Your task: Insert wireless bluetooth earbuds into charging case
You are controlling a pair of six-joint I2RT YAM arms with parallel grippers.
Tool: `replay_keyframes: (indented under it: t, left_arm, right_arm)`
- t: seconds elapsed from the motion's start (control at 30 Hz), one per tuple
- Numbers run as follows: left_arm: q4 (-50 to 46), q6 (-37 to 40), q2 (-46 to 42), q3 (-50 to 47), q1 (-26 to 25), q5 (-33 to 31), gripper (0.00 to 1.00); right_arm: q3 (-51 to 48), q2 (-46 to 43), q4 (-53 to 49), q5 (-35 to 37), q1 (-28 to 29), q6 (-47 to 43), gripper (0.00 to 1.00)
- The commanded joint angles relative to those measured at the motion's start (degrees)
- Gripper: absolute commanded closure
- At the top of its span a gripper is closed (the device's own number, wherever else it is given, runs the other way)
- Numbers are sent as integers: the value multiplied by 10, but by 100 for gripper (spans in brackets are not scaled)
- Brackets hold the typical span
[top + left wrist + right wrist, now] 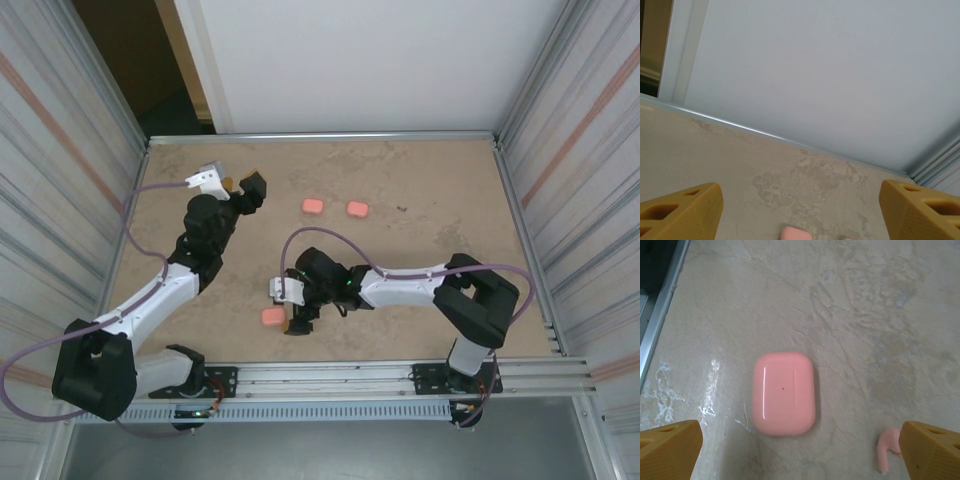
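A shut pink charging case (pixel 783 392) lies flat on the table, ahead of my right gripper (pixel 800 452) and left of centre. That gripper is open and holds nothing. One salmon-pink earbud (pixel 886 449) lies on the table, partly hidden by the right finger (pixel 932 450). From above, the same case (pixel 272 317) sits just left of my right gripper (pixel 296 322) near the front edge. My left gripper (pixel 250 192) hangs open and empty at the far left. The top of another pink case (pixel 796 233) peeks in at the bottom edge between its fingers (pixel 680 212).
Two more pink cases (pixel 313 206) (pixel 357 209) lie side by side in the middle back of the table. Metal walls stand close on both sides, with a white panel (pixel 840 75) at the back. A rail (pixel 400 375) runs along the front edge.
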Motion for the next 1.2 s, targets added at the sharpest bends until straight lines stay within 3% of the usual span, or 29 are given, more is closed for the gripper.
replay_keyframes:
  t: [0.0, 0.17, 0.43, 0.97, 1.17]
  left_arm:
    - [14, -10, -23, -7, 6, -14, 18]
    - [14, -12, -25, -8, 8, -15, 19]
    - [13, -14, -25, -8, 8, -14, 18]
    - [14, -20, -22, -8, 9, -11, 18]
    - [14, -21, -23, -6, 9, -8, 18]
  right_arm:
    - [23, 29, -7, 9, 11, -19, 0]
    - [38, 58, -17, 15, 17, -21, 0]
    - [62, 96, -29, 15, 19, -11, 9]
    - [91, 128, -82, 14, 16, 7, 52]
    - [84, 106, -71, 24, 10, 11, 59]
